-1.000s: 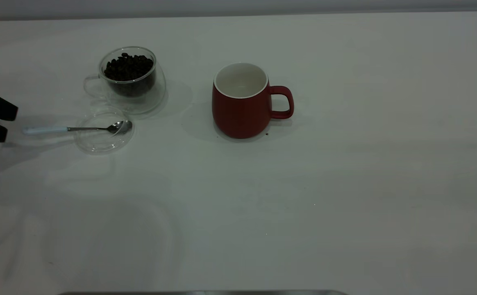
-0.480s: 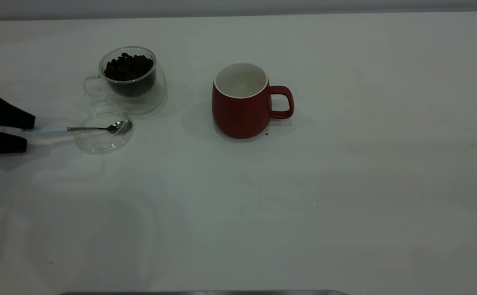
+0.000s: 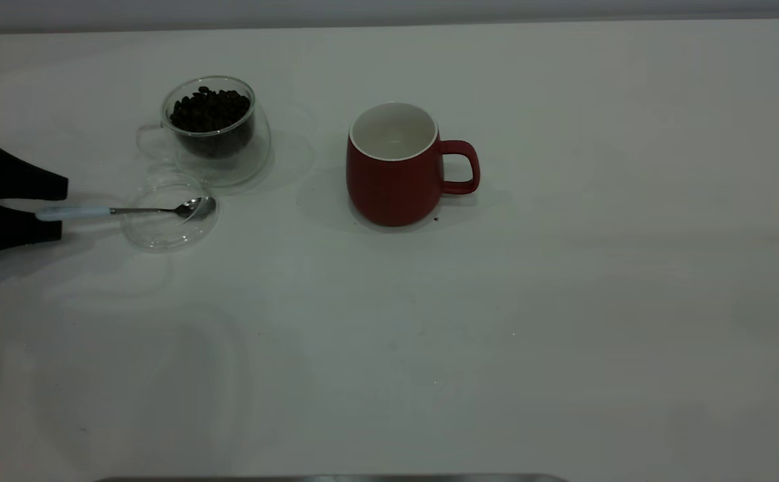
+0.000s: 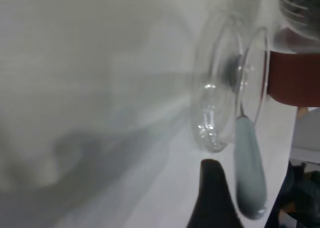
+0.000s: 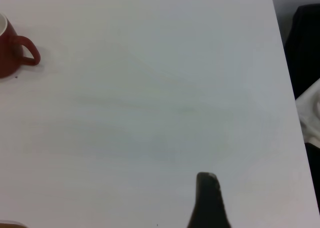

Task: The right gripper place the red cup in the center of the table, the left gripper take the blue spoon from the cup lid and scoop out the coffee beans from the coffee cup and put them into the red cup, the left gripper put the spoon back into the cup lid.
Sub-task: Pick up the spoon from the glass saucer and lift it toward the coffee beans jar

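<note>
a: while the left gripper sits at the left edge of the surface, where is the blue spoon?

b: it lies flat, its metal bowl resting inside the cup lid and its pale handle sticking out over the rim toward the gripper. the handle's end lies between the 2 fingertips.

a: are the jaws clamped on it?

b: no, they stand apart, 1 finger on each side of the handle. the left wrist view shows the handle beside a dark finger with a gap between them.

a: and the coffee cup?

b: it stands upright just behind the cup lid, with the coffee beans heaped inside it, its clear handle pointing left.

a: the red cup?

b: upright near the middle of the surface, well apart from the glass pieces, its handle pointing right. its white inside shows no beans. a tiny dark speck lies on the surface by its base.

a: and the right gripper?

b: it is out of the exterior view. its wrist view shows only 1 dark finger over bare surface, far from the red cup, so i cannot tell how its jaws stand.
</note>
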Action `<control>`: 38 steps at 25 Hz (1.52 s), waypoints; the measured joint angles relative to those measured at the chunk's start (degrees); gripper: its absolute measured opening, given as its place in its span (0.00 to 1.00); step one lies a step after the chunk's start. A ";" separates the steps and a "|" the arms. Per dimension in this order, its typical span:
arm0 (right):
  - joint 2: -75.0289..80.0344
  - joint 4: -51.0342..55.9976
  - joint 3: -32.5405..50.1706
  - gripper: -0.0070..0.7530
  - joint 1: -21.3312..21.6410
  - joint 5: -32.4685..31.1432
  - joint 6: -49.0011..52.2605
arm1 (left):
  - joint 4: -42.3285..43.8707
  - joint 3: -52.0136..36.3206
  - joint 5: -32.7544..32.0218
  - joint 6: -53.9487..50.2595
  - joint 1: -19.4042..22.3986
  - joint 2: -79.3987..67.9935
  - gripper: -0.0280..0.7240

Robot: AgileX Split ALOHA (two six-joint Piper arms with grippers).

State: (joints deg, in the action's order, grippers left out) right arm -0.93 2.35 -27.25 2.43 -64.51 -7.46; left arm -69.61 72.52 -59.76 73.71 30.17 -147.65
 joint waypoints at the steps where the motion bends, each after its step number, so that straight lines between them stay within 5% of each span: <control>1: 0.00 0.00 0.00 0.78 0.00 0.00 0.00 | 0.00 0.00 -0.26 0.20 0.00 0.00 0.82; 38: 0.00 0.00 0.00 0.78 0.00 0.00 0.00 | -2.77 1.23 0.76 2.23 -4.66 -0.88 0.82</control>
State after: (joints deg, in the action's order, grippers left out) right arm -0.93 2.35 -27.25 2.43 -64.51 -7.46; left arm -72.38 73.75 -59.00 75.94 25.52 -148.53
